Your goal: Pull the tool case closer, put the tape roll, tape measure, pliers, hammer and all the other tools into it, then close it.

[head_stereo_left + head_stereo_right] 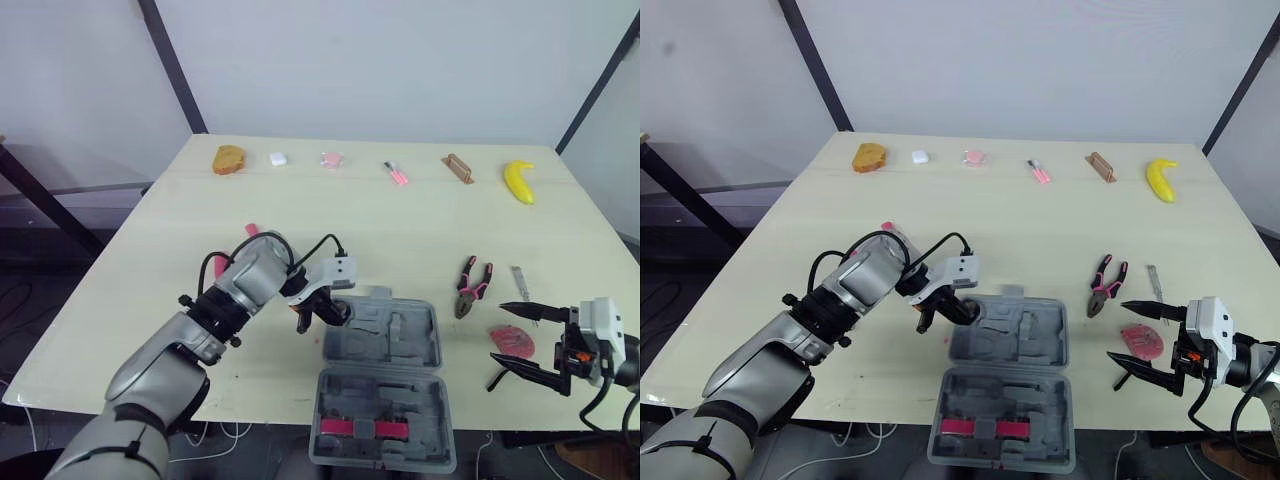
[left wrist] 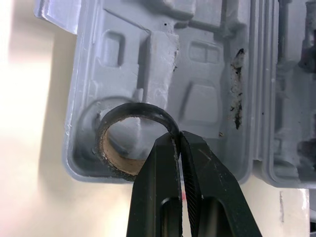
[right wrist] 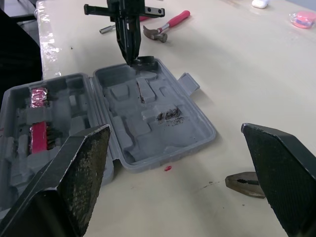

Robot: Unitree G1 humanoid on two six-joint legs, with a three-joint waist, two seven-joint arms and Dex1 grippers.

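Stowing: pinching the tape roll (image 2: 136, 107) in the jaws of the left gripper (image 2: 176, 137), over the round recess of the tool case (image 1: 385, 345); jaws of the right gripper (image 1: 500, 333) spread. Next, likely: lower, release.

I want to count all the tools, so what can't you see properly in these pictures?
Hammer: eye views, left arm covers all but a pink bit.
Pliers: right wrist view, mostly behind the right gripper's finger.
Tape roll: left wrist view, left gripper covers one side; touching the tool case or not, unclear.
Pink thing at the table's far edge: too small to name.
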